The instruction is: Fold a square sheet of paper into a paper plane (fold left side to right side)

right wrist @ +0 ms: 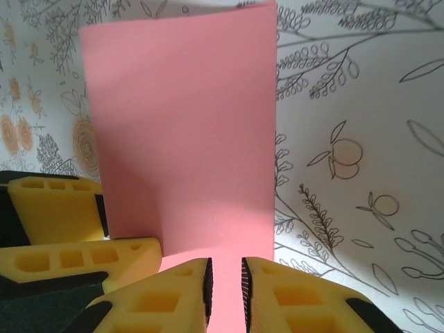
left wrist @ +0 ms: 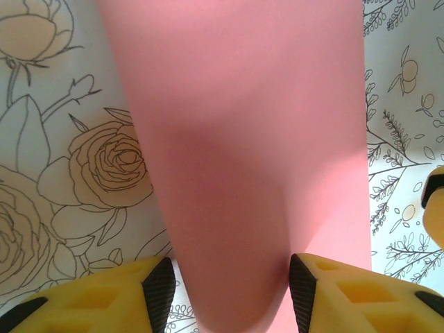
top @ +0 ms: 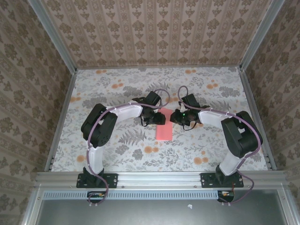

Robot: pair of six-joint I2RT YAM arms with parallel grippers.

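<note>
The square sheet of paper (right wrist: 180, 132) is matt and smooth; the right tool (right wrist: 226, 281) is matt yellow plastic.

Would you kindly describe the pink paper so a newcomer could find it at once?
Start at the floral-print table, then its middle, between the left tool and right tool. The paper sits there, a tall folded rectangle; it alone is plain pink, unlike the orange flower prints nearby.

The table (top: 117, 150) wears a pale cloth printed with grey leaves and small orange flowers (top: 151, 149), with metal rails (top: 61, 119) along its sides. Near the middle lies the square sheet of paper (top: 164, 130), pink-red, folded over into a narrow oblong, its long edges running away from the near rail.
</note>
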